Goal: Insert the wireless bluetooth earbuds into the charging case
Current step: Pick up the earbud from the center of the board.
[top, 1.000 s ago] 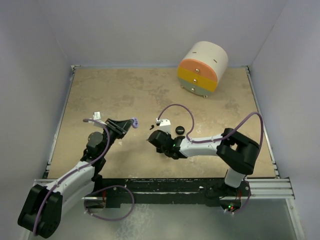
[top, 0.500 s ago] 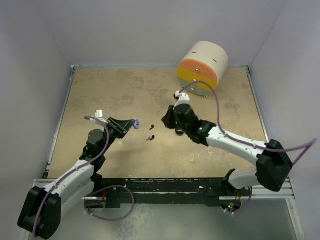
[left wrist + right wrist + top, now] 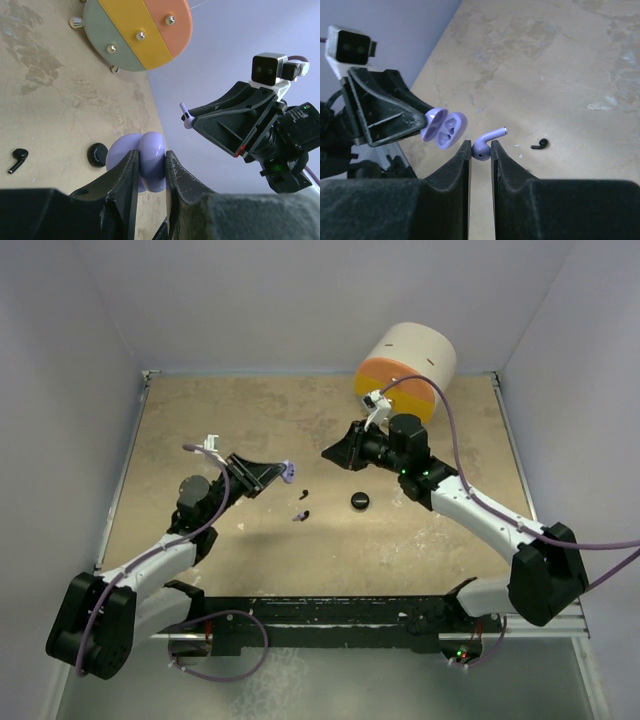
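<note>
The lavender charging case (image 3: 151, 150) hangs open above the table, with my left gripper (image 3: 151, 167) shut on it; from above the case (image 3: 288, 470) shows at the tips of that gripper (image 3: 277, 473). My right gripper (image 3: 481, 149) is shut on a lavender earbud (image 3: 490, 137), stem pointing up and right, just right of the open case (image 3: 445, 128). In the top view the right gripper (image 3: 327, 452) is raised, a short gap right of the case. A black earbud (image 3: 539, 145) lies on the table, also seen as the black earbud (image 3: 303, 493). Another small earbud (image 3: 300, 515) lies near it.
A black round puck (image 3: 360, 500) lies on the tan table (image 3: 200, 420) right of the loose earbuds. A round drawer unit (image 3: 405, 375) with orange, yellow and green fronts stands at the back right. Walls close in the table on three sides.
My right arm has swung from the near middle up and back, now holding the lavender earbud aloft facing the case. The left gripper with the case has shifted slightly right and up.
</note>
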